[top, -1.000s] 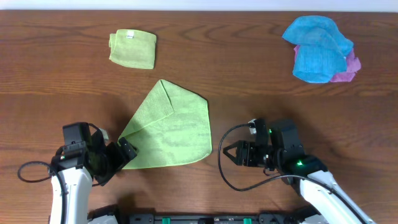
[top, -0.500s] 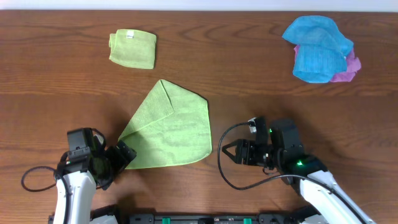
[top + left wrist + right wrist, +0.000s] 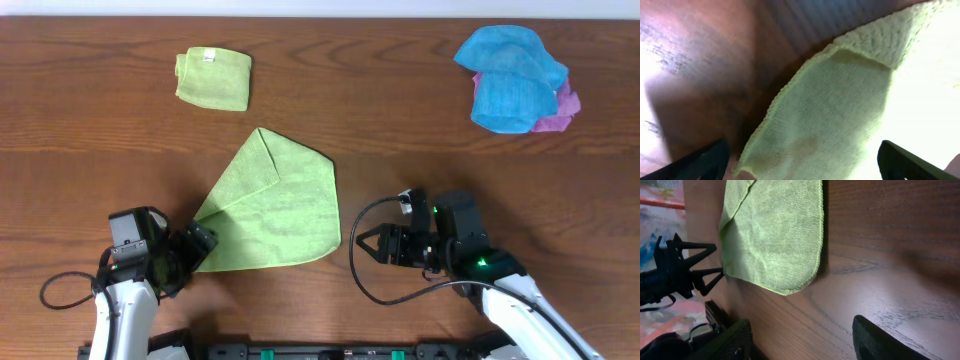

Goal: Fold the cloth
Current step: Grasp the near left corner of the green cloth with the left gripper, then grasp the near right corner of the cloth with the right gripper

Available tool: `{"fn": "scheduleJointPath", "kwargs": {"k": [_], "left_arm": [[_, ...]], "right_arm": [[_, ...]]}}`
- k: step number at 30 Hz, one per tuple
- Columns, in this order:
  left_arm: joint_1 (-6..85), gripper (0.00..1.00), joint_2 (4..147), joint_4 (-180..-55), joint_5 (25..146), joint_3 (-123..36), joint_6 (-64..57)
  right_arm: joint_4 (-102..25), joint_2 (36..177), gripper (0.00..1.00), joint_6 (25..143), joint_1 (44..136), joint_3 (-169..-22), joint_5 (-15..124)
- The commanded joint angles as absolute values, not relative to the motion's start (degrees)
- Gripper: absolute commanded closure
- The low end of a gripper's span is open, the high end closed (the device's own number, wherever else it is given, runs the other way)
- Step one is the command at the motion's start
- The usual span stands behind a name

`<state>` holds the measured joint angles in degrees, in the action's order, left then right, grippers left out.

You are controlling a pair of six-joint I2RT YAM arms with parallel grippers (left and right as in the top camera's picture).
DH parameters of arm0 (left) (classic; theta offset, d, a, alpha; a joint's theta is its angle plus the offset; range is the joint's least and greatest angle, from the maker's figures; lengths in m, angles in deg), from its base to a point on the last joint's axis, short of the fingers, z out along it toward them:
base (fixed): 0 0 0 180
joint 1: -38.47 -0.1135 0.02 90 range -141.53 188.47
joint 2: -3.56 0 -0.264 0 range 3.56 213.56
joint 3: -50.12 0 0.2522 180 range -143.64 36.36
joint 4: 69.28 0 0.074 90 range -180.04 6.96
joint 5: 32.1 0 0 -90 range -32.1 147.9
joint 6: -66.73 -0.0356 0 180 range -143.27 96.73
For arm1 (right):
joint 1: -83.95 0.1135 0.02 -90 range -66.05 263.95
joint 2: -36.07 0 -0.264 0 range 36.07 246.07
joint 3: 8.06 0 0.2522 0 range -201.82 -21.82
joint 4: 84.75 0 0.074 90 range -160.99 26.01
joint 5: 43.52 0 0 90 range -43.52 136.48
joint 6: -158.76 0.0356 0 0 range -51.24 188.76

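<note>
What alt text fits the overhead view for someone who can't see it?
A lime-green cloth, partly folded, lies on a wooden table. The left arm has open jaws at its lower-left corner; the right arm sits to its right, jaws open and empty. A folded green cloth and a blue cloth lie at the far side.

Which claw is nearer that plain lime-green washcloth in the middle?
Left. The left gripper has its open jaws around the lower-left corner of the lime-green washcloth; the right gripper stands open, apart from its right edge.
</note>
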<state>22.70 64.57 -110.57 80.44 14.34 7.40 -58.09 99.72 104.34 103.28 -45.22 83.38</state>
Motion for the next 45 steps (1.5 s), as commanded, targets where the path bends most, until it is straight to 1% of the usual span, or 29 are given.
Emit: {"fn": "scheduleJointPath", "kwargs": {"k": [1,2,3,5,13,16,18,19,23,25,29,33,37,40,45], "left_arm": [[22.35,0.00,65.05,-109.90,80.40,16.20,8.52],[22.35,0.00,65.05,-109.59,80.40,16.42,8.52],[22.35,0.07,65.05,-109.39,80.44,16.72,8.52],[22.35,0.11,65.05,-108.74,80.75,17.84,8.54],[22.37,0.15,65.07,-105.35,83.11,20.64,8.50],[22.37,0.21,65.09,-104.74,83.26,21.16,8.47],[22.37,0.34,65.36,-104.45,83.26,21.51,8.45],[22.37,0.53,65.62,-104.06,83.26,21.75,8.47],[22.37,0.63,67.56,-102.33,83.26,22.06,8.45],[22.37,0.70,68.81,-101.13,83.54,22.06,8.47],[22.37,0.94,70.56,-98.53,86.52,22.06,8.39],[22.35,0.94,70.67,-96.82,89.25,21.90,7.97],[22.35,0.95,70.67,-96.43,90.84,21.88,7.82],[22.37,0.94,70.67,-96.41,91.46,21.88,7.73],[22.37,0.94,70.67,-96.39,92.53,21.88,7.58]], "right_arm": [[-58.17,99.18,0.35,104.97,102.71,-44.91,84.50],[-58.17,99.18,0.34,104.97,102.71,-44.91,84.50],[-58.17,99.18,0.34,104.97,102.71,-44.91,84.50],[-58.20,99.18,0.34,104.97,102.71,-44.91,84.48],[-58.20,99.18,0.32,104.97,102.71,-44.91,84.46],[-58.20,99.18,0.32,104.97,102.71,-44.91,84.46],[-58.20,99.18,0.32,104.97,102.71,-44.91,84.46],[-58.20,99.18,0.32,104.97,102.71,-44.91,84.46],[-58.20,99.18,0.31,104.97,102.71,-44.91,84.48],[-58.17,99.18,0.31,104.97,102.73,-44.91,84.48],[-58.15,99.22,0.31,104.93,102.78,-44.89,84.41],[-58.20,101.06,0.28,104.97,102.78,-44.52,82.58],[-59.51,105.60,0.28,104.97,102.80,-44.46,81.85],[-64.53,109.91,0.28,105.58,103.61,-44.46,81.85],[-73.26,118.11,0.29,110.26,105.93,-44.46,81.85]]}}
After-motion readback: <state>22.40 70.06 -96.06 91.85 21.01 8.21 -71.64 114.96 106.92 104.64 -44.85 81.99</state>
